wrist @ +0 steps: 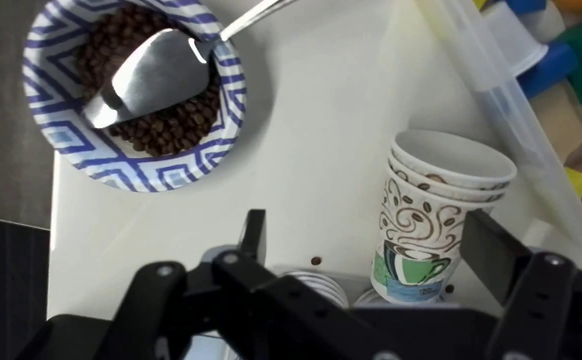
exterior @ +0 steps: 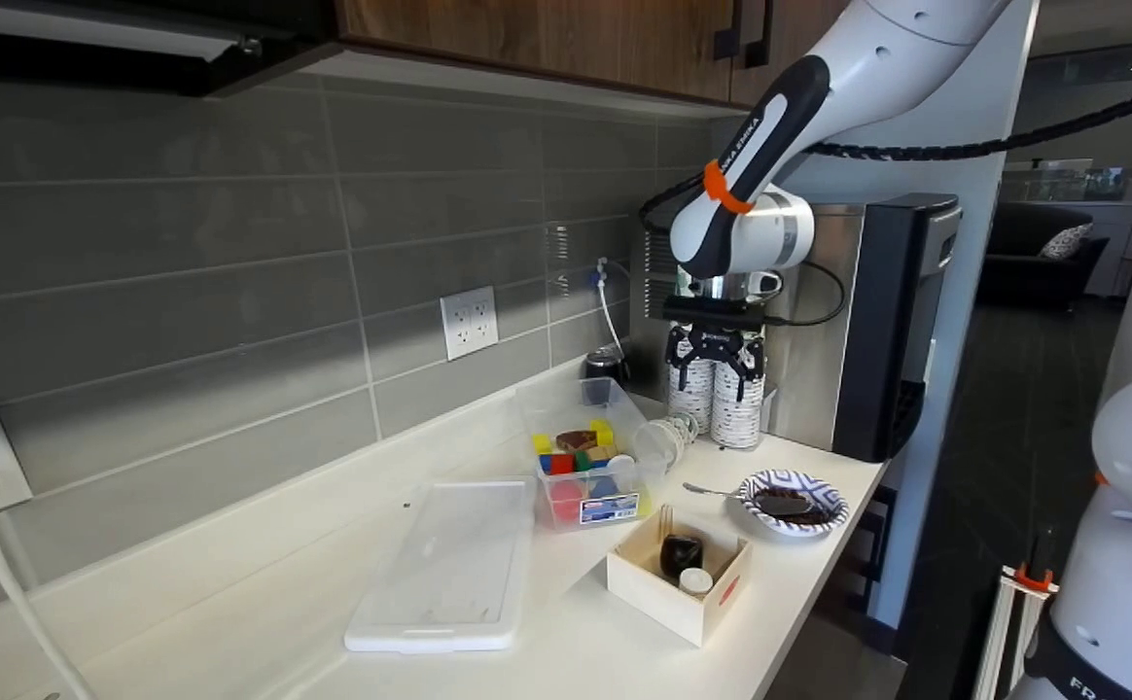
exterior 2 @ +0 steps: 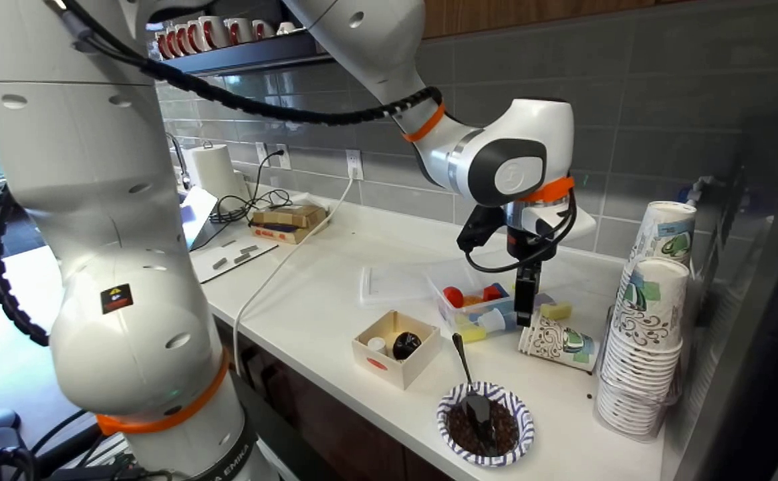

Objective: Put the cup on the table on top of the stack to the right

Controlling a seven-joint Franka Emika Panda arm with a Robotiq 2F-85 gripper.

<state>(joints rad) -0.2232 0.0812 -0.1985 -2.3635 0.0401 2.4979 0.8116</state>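
White paper cups (wrist: 421, 220), nested with 3 rims showing, lie on their side on the table (wrist: 316, 125), between the clear plastic bin (wrist: 528, 145) and the 2 upright cup stacks (exterior 2: 643, 357). Above the table the fingers (wrist: 493, 255) stand wide apart, gripping nothing, probably to leave room to straddle those cups; whether either touches them I cannot tell. Both stacks look mouth-down, so tapered bodies nest; the lying cups likely need tipping the same way to join. The metal spoon (wrist: 161, 75) rests in the bowl (wrist: 231, 100) of coffee beans (wrist: 171, 127), its handle over the rim, presumably for easy reach.
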